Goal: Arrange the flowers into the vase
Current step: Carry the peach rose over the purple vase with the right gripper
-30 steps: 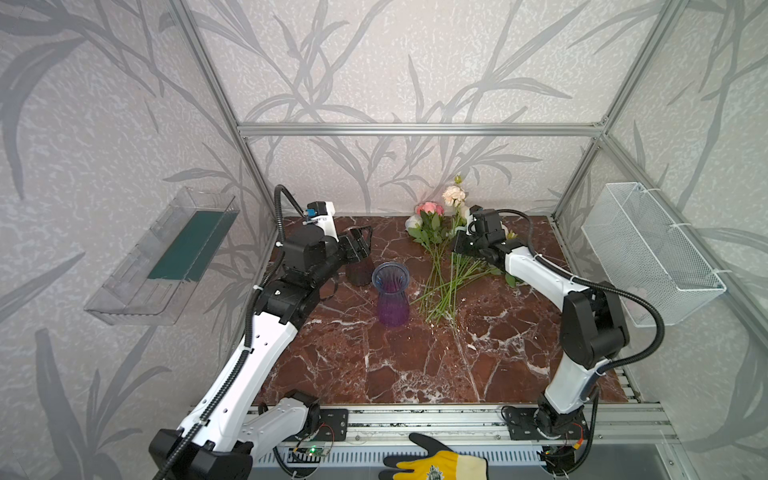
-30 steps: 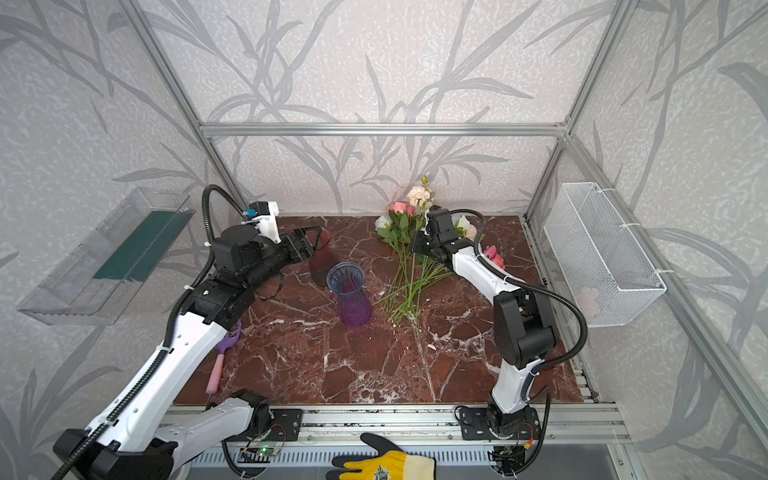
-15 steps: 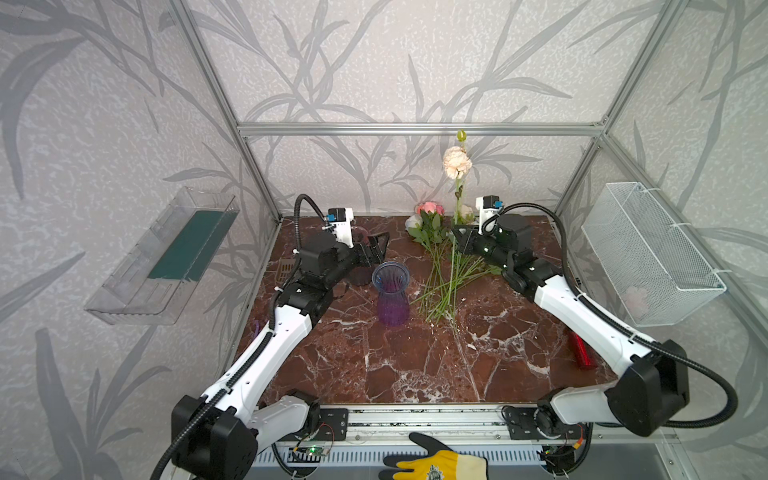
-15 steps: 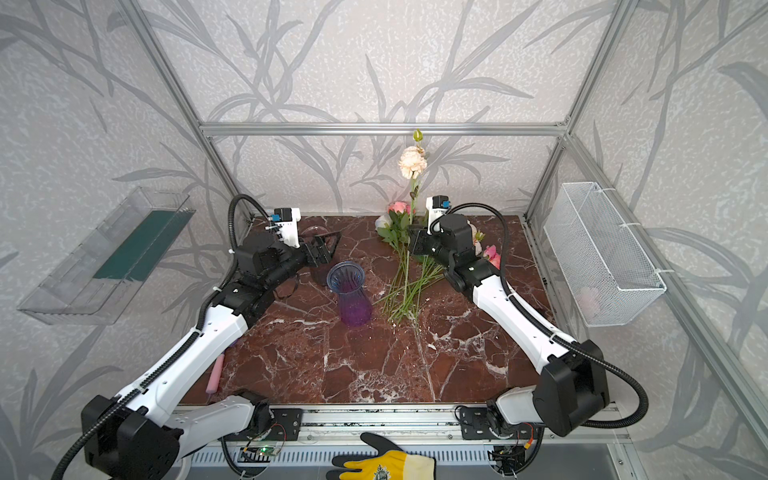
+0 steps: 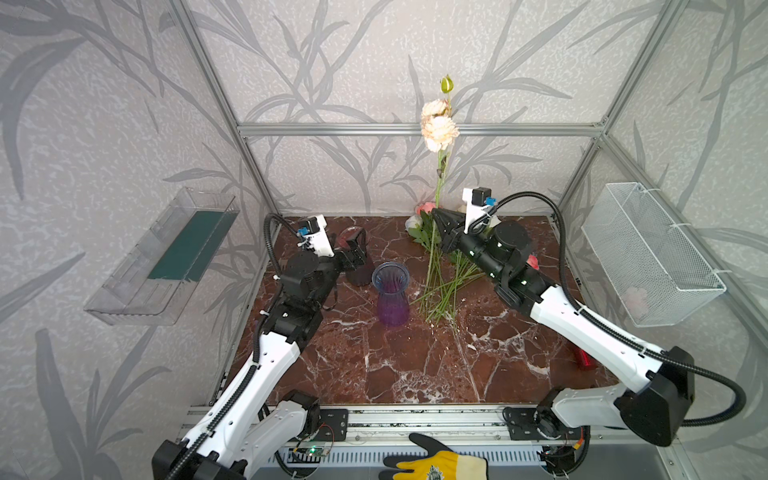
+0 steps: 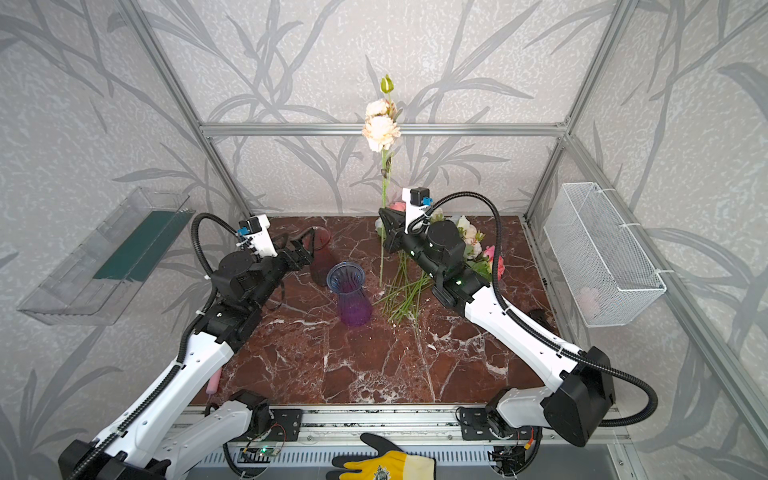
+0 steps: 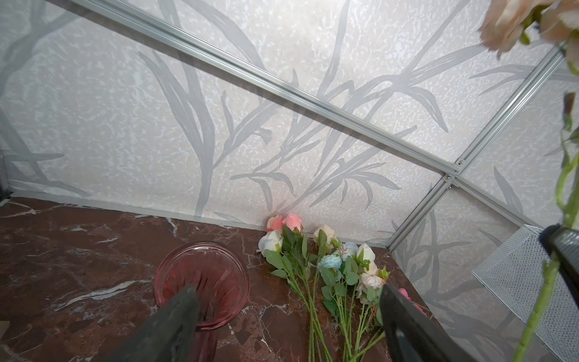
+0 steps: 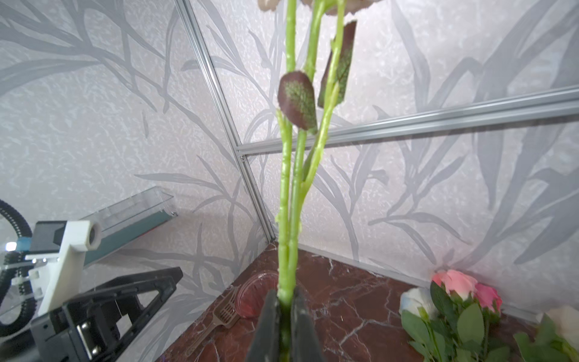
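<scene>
- Right gripper is clamped narrow on the green stem of a rose; both top views show the jaws pinching it low down, well below the head
- The rose stands nearly upright above the back of the table; its cream-peach head and a green bud are raised high against the back wall; its head shows at a corner of the left wrist view
- Below the jaws the stem hangs down just beside the purple vase, on that vase's right; whether its end touches the table I cannot tell
- The flowers lie in a loose pile on the table, heads toward the back wall, stems fanned toward the front; pink, white, pale blue and cream heads show in the left wrist view
- The purple vase stands upright mid-table, nothing in it
- Left gripper is spread wide and holds nothing; it hovers just over the red vase, one finger across its rim in that view
- The red vase stands upright behind and left of the purple one
</scene>
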`<state>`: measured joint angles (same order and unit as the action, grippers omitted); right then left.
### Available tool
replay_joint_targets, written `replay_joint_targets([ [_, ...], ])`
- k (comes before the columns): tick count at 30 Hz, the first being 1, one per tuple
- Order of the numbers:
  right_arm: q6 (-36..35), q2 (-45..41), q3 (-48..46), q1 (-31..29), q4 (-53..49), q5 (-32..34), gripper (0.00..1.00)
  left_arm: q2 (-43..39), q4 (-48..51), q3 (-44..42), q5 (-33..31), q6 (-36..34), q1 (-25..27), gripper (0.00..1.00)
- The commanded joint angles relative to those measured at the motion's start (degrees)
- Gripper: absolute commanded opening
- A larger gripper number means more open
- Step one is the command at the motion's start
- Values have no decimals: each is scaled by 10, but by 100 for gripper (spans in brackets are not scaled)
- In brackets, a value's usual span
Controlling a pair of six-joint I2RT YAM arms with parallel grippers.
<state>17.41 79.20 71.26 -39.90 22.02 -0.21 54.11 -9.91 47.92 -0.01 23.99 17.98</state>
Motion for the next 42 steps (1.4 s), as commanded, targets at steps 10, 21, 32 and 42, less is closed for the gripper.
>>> replay_joint_targets([
  [10,-26,112,88,-57,89,4,0,1,-11,-5,-18,6,-16,90],
  [21,-27,121,-14,-97,136,27,0,9,-19,-7,2,29,-36,89],
  [32,-18,126,-87,-123,142,33,0,17,-20,-7,12,36,-47,88],
  [42,-33,125,-104,-137,116,47,14,8,-18,-6,5,34,-58,88],
])
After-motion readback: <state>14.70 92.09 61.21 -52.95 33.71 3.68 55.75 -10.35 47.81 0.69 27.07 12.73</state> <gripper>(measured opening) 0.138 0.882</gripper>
